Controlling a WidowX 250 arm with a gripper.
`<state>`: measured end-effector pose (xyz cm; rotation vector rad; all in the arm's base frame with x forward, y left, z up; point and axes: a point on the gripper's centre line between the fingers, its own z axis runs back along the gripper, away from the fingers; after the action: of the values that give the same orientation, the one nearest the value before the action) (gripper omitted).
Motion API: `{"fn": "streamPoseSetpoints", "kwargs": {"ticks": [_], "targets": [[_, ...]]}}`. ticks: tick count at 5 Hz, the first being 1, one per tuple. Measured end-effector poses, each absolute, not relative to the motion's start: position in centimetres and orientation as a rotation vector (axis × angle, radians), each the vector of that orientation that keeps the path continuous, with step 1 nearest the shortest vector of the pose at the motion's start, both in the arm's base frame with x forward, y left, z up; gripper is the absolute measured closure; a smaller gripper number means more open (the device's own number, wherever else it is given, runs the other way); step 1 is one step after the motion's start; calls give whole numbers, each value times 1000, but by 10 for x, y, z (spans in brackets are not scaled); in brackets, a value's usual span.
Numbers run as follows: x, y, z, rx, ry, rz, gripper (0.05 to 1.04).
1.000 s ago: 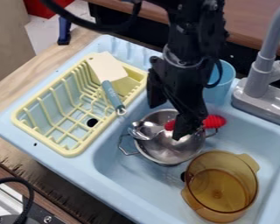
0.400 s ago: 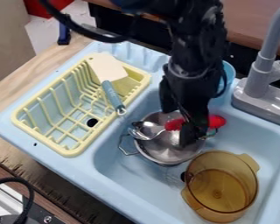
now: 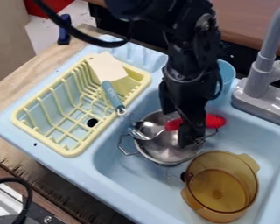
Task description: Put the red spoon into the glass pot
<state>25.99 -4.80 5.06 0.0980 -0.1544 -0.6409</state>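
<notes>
A black two-finger gripper hangs over a light-blue plastic sink, its jaws apart on either side of the handle of a silver-bowled spoon with a bulbous red grip. The spoon lies across a round, shiny metal pan with wire side handles, in the part of the basin nearest the drying rack; its silver bowl points toward the rack and its red end toward the faucet side. Beside the pan, nearer the basin's near edge, stands a transparent amber glass pot, upright, its open top facing the camera.

A pale-yellow slatted drying rack sits at the sink's left end, holding a spatula with a cream blade and teal handle. Light markings run along that handle, too small to read. At the basin's far edge, a light-blue cup stands partly behind the arm, near a gray faucet mounted on the sink's far rim. The sink rests on a wooden tabletop.
</notes>
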Motion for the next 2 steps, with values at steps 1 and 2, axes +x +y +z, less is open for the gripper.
{"fn": "streamPoseSetpoints", "kwargs": {"ticks": [1, 2], "targets": [[260, -45, 47, 87, -134, -638, 85], [263, -43, 38, 106, -124, -626, 85]]}}
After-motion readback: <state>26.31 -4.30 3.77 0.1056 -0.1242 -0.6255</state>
